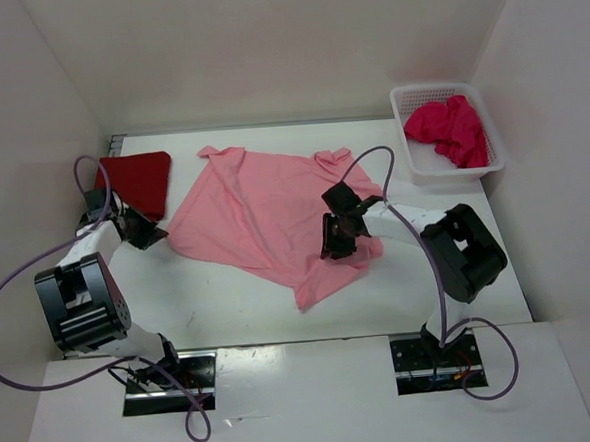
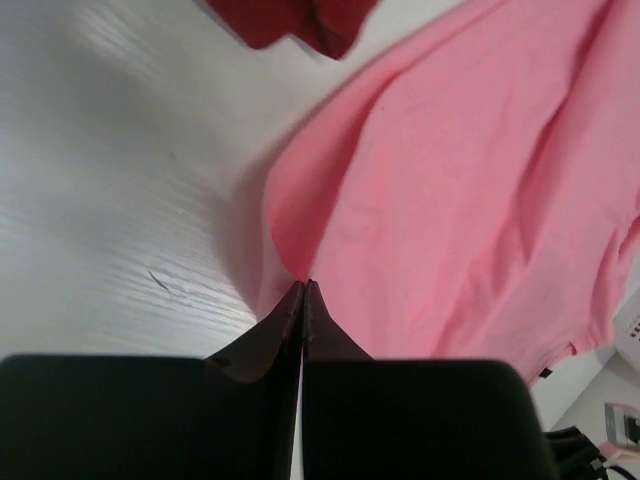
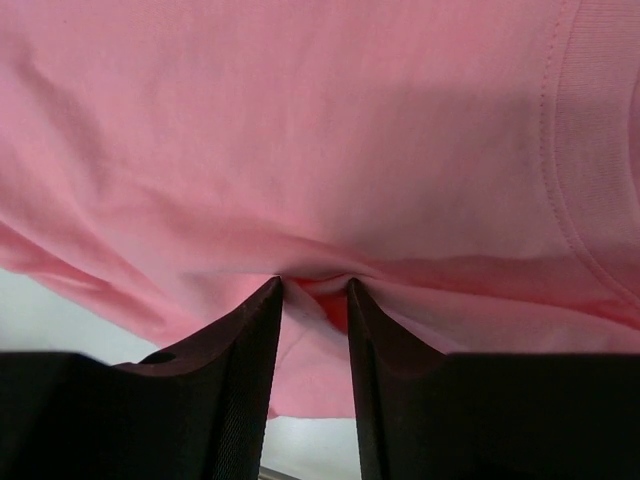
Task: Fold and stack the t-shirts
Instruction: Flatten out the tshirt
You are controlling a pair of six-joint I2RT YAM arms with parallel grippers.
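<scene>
The light pink t-shirt [image 1: 264,208] lies spread and creased across the middle of the table. My left gripper [image 1: 153,233] is shut on its left corner, which rises to the fingertips in the left wrist view [image 2: 304,285]. My right gripper [image 1: 335,247] sits over the shirt's right part with its jaws closing on a bunched fold of the pink cloth [image 3: 300,120] in the right wrist view [image 3: 314,285]. The dark red t-shirt [image 1: 137,181] lies folded at the far left. The magenta-pink t-shirt [image 1: 448,129] lies crumpled in the basket.
The white mesh basket [image 1: 417,168] stands at the far right corner. White walls close in the table on the left, back and right. The arms' cables loop over the near edge.
</scene>
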